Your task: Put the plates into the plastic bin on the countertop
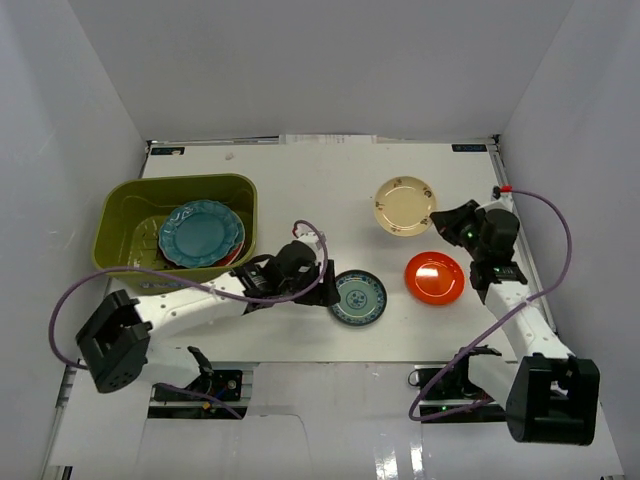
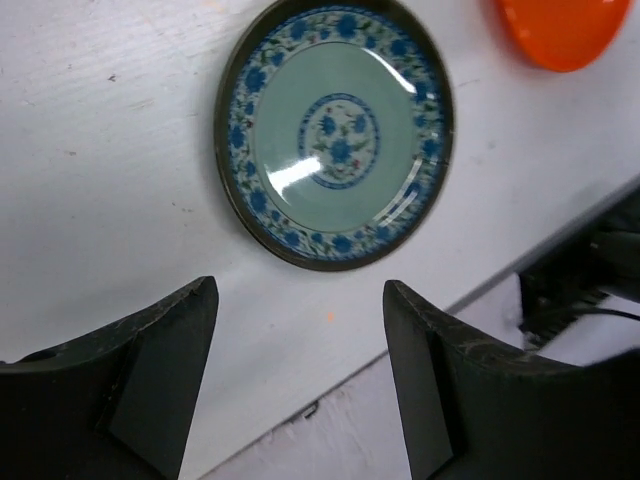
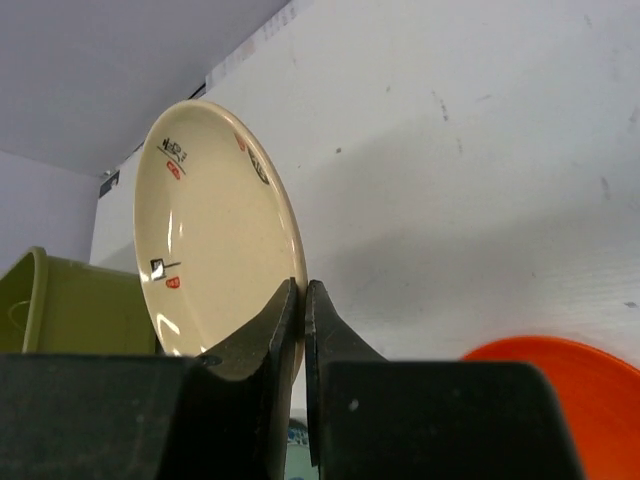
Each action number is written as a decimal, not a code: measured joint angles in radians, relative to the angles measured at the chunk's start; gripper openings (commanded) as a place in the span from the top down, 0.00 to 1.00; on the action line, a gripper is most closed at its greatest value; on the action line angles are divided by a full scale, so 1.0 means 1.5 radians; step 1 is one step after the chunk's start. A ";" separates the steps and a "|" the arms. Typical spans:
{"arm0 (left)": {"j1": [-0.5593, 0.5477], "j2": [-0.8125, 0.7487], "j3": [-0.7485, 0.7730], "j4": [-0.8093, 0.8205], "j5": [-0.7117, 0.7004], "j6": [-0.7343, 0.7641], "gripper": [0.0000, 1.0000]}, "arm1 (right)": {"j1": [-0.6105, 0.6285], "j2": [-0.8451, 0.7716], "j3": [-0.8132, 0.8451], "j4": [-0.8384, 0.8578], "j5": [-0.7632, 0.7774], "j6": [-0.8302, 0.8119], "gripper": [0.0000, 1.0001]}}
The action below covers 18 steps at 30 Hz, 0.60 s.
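Observation:
The olive-green plastic bin [image 1: 120, 205] stands at the left with the scalloped teal plate [image 1: 201, 232] on top of other plates inside. The small blue-patterned plate [image 1: 358, 297] lies on the countertop [image 1: 300, 180]; it also shows in the left wrist view [image 2: 335, 130]. My left gripper [image 2: 300, 375] is open and empty just short of it. The plain orange plate [image 1: 434, 277] lies at the right. My right gripper [image 3: 303, 300] is shut on the rim of the small beige plate [image 3: 210, 230], held lifted and tilted; the beige plate also shows from above [image 1: 404, 205].
White walls [image 1: 560, 90] close in the countertop on three sides. The near edge of the table [image 2: 500, 290] runs just below the blue-patterned plate. The bin corner [image 3: 60, 300] shows behind the beige plate.

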 measured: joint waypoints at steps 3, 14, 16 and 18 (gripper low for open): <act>-0.021 0.092 0.017 0.012 -0.055 -0.005 0.30 | -0.088 -0.046 -0.038 -0.007 -0.074 0.011 0.92; -0.031 0.258 0.058 0.064 -0.139 -0.016 0.87 | -0.158 -0.137 -0.064 -0.017 -0.240 0.024 0.92; -0.031 0.257 0.060 0.089 -0.139 -0.024 1.00 | -0.159 -0.143 -0.069 -0.017 -0.253 0.028 0.92; -0.032 0.251 0.061 0.106 -0.138 -0.025 1.00 | -0.159 -0.148 -0.076 -0.014 -0.263 0.035 0.92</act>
